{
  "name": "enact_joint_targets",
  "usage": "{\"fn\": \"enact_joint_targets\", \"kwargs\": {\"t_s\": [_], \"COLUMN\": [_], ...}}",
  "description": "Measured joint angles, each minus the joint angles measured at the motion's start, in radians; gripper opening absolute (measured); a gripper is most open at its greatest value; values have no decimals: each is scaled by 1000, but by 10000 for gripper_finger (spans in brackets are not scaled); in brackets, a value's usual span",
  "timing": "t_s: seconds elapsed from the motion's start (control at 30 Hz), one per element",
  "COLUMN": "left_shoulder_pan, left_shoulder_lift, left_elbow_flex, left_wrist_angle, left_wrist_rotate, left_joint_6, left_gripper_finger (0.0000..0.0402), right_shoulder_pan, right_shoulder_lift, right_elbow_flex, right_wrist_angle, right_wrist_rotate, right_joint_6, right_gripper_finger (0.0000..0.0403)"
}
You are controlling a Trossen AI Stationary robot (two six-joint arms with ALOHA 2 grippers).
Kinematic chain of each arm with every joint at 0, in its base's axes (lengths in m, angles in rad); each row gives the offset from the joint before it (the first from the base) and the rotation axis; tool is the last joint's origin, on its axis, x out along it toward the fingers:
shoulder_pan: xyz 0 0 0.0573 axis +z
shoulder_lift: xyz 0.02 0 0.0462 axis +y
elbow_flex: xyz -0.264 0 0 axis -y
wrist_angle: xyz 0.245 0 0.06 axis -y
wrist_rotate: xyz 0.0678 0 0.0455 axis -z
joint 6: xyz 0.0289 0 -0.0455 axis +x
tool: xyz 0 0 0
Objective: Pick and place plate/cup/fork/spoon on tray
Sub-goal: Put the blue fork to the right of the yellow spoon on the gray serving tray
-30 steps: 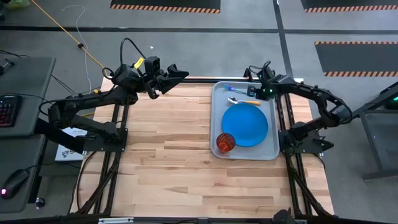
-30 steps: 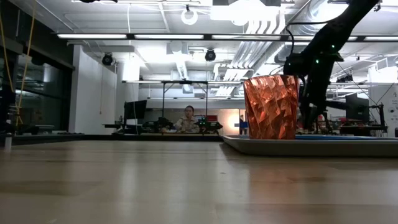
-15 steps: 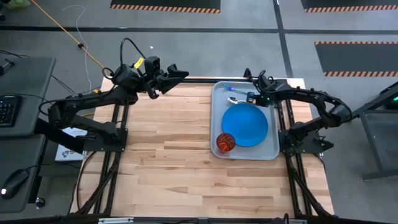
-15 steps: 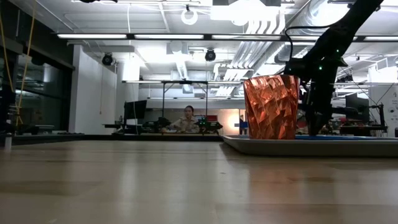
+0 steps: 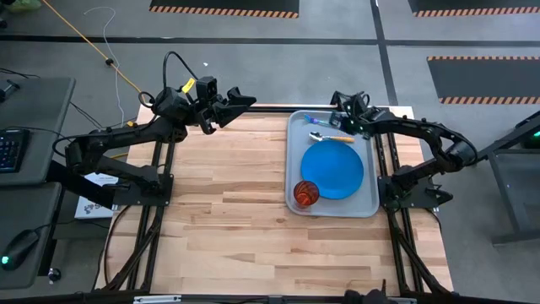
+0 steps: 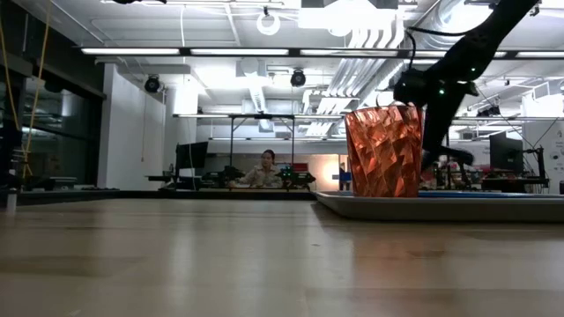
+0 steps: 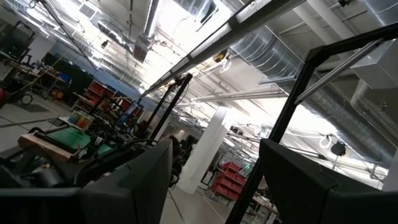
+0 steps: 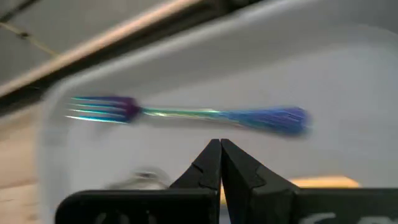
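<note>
High view shows plate, cup, fork and spoon apparently all on the tray, right gripper pinched together empty, and next comes a reach further left over the tray to the fork.

Pale wooden plank table, grey floor with orange-black striped hazard mats, white exposed ducts, long ceiling strip lights

fork motion-blurred — spoon mostly behind the right hand
</note>
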Motion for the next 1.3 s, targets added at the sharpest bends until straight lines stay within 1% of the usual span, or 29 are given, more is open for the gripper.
{"fn": "enact_joint_targets", "kwargs": {"t_s": [0.13, 0.23, 0.47, 0.63, 0.73, 0.93, 1.1, 1.3], "left_shoulder_pan": [0, 0, 0, 0, 0, 0, 0, 0], "left_shoulder_lift": [0, 0, 0, 0, 0, 0, 0, 0], "left_elbow_flex": [0, 0, 0, 0, 0, 0, 0, 0], "left_wrist_angle": [0, -2, -2, -2, -2, -2, -3, -3], "left_wrist_rotate": [0, 0, 0, 0, 0, 0, 0, 0], "left_joint_6": [0, -1, -27, -27, -27, -26, -18, -18], "left_gripper_finger": [229, 229, 229, 229, 229, 229, 229, 229], "right_shoulder_pan": [2, 9, 18, 25, 30, 51, 70, 81], "right_shoulder_lift": [78, 170, 377, 482, 520, 563, 578, 581], "right_elbow_flex": [103, 206, 448, 562, 593, 595, 595, 594], "right_wrist_angle": [22, 23, 1, -35, -39, -37, -29, -30], "right_wrist_rotate": [-53, -120, -224, -242, -244, -240, -196, -195], "right_joint_6": [-25, -60, -108, -103, -87, -59, -49, -59], "right_gripper_finger": [0, 0, 0, 0, 0, 0, 0, 0]}}
